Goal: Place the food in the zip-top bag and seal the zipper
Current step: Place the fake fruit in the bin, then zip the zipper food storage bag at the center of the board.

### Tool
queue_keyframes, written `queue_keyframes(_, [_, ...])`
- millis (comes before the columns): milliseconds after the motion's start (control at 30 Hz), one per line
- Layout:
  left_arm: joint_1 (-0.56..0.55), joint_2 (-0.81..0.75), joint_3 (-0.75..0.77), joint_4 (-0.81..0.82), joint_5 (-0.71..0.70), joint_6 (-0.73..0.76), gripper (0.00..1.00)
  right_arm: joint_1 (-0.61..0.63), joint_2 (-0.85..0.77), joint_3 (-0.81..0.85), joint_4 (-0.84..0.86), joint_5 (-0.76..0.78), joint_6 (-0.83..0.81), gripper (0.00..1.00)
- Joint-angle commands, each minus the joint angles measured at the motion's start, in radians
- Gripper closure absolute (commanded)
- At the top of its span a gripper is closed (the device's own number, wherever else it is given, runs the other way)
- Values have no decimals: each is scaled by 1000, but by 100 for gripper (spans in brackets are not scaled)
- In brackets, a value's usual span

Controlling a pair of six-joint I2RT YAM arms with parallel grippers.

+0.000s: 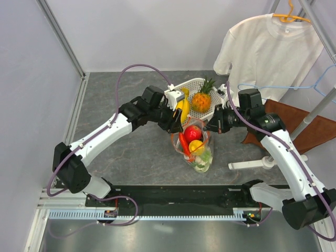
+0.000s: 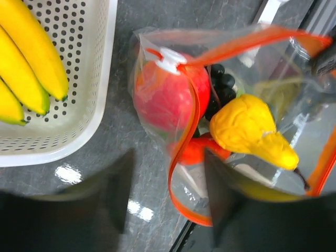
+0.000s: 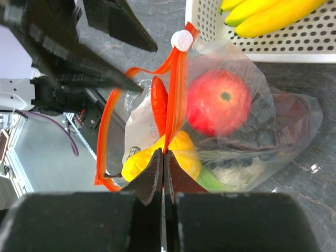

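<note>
Right hand (image 3: 163, 154) pinches the zipper (image 3: 176, 84); left hand (image 2: 167, 181) seemingly open.

White arms (image 1: 107, 128), black joints, black L gripper (image 3: 148, 69) + R gripper (image 3: 163, 155), purple cables (image 1: 137, 66).

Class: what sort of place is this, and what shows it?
Probably a robot lab test cell, not a kitchen: a left arm and a right arm bolted to a grey table, plain panel walls on metal framing, a white T-shirt on a hanger.

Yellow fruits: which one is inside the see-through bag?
The bumpy pear-shaped yellow fruit, beside the round red fruit in the zip-top bag. The smooth bananas lie in the white basket.
</note>
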Motion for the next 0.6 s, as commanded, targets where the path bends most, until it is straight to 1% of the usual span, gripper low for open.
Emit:
queue_keyframes(0, [0, 9, 14, 92, 52, -38, 55, 1, -44, -55, 91, -65, 44, 100])
queue_keyframes(67, [-2, 22, 26, 106, 108, -60, 62, 11, -61, -81, 149, -75, 76, 100])
queue_keyframes(133, [-2, 42, 52, 106, 158, -84, 63, 35, -74, -107, 227, -68, 128, 100])
queue_keyframes(200, [-5, 78, 78, 109, 189, -90, 69, 69, -74, -121, 282, -52, 157, 100])
queue_keyframes(233, [-3, 88, 86, 104, 188, -98, 74, 81, -71, -126, 290, -44, 171, 100])
queue_keyframes(300, [-5, 119, 112, 100, 198, -90, 82, 115, -58, -123, 296, -30, 170, 100])
queue_keyframes(333, [-5, 125, 126, 92, 195, -75, 91, 123, -52, -121, 299, -26, 174, 100])
queue_keyframes(367, [-5, 127, 138, 77, 191, -67, 95, 132, -50, -121, 304, -21, 177, 100])
queue_keyframes(400, [-3, 124, 161, 69, 197, -57, 98, 133, -50, -121, 318, -19, 180, 100])
queue_keyframes(533, [-2, 89, 248, 8, 249, 24, 98, 172, -77, -130, 358, -10, 222, 100])
queue_keyframes(567, [-3, 89, 309, -52, 261, 37, 98, 188, -81, -127, 359, -10, 237, 100])
